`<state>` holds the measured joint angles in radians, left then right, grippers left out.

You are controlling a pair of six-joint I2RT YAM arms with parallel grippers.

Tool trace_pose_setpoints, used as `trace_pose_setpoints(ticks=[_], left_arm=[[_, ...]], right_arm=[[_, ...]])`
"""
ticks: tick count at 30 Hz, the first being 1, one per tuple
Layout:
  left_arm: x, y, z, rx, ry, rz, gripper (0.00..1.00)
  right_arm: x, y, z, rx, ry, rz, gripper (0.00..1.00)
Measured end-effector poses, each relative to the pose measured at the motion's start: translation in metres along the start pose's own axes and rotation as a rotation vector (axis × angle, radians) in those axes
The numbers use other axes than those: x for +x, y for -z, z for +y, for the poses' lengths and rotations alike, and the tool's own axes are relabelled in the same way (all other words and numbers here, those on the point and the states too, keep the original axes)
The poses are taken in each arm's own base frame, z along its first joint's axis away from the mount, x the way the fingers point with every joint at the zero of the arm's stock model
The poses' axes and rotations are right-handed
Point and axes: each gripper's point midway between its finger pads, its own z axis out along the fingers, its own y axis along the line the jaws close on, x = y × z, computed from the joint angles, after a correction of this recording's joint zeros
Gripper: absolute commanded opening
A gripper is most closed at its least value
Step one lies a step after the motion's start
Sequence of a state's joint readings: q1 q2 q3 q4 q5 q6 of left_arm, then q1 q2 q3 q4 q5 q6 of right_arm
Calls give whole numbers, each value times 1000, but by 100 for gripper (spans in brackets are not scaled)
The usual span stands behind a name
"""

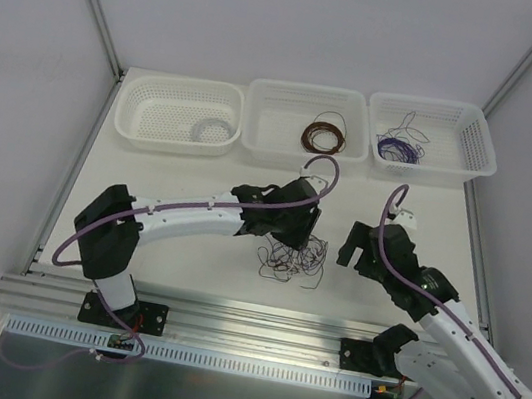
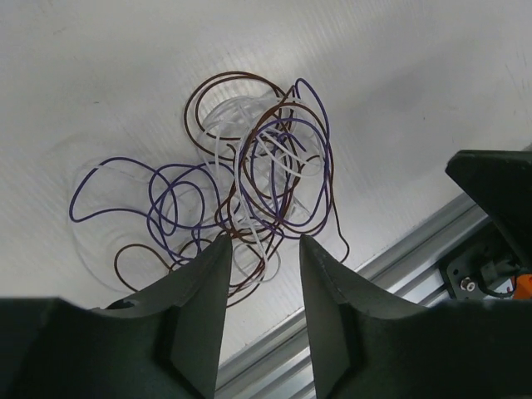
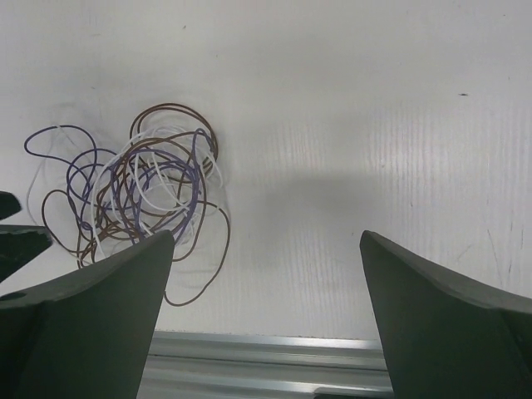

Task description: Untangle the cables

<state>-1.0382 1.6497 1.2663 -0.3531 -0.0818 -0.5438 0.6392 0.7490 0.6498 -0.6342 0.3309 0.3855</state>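
Tangle of hair-thin purple, dark brown and pale grey cables (image 1: 292,256) lies on the white table (image 1: 187,248), approx. mid-width. It sits just beyond the aluminium rail (image 1: 256,328) at the near edge, btwn the two arms. Loops are scribbly, irregular and crossing each other many times. In the left wrist view the cables (image 2: 249,187) show purple loops spreading to the left, a brown loop at the top and pale strands threaded thru the middle.

The black two-finger left gripper (image 1: 299,233) points down over the far side of the tangle, its arm reaching across from the left base. In its own view the left gripper (image 2: 262,241) has fingers parted w/ a narrow gap. Nothing is pinched; strands show thru the gap. The tips don't touch any wire.

The black two-finger right gripper (image 1: 349,251) is to the right of the tangle, near but apart from it. In the right wrist view the right gripper (image 3: 266,241) is spread wide and empty, w/ bare table btwn its fingers. The cables (image 3: 141,187) lie up by its left-hand finger in that view, partly hidden behind it.

Three white plastic mesh baskets stand in a row at the far edge, side by side:
- left basket (image 1: 159,107) w/ a neat white coil (image 1: 214,132)
- middle basket (image 1: 282,101) w/ a neat round thick brown coil (image 1: 324,134)
- right basket (image 1: 468,140) w/ a purple coil (image 1: 398,150) plus a few pale thin loops above it.
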Motion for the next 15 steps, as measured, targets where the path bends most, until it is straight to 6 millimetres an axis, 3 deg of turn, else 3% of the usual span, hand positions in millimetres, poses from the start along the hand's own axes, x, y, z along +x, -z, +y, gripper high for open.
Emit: trace_pose_setpoints(ticks=[4, 15], left_arm=[[9, -19, -1, -21, -6, 35, 27], [34, -47, 9, -70, 2, 112, 19]], right_arm=[[-1, 3, -5, 13, -14, -21, 100], [5, 0, -9, 27, -16, -10, 100]])
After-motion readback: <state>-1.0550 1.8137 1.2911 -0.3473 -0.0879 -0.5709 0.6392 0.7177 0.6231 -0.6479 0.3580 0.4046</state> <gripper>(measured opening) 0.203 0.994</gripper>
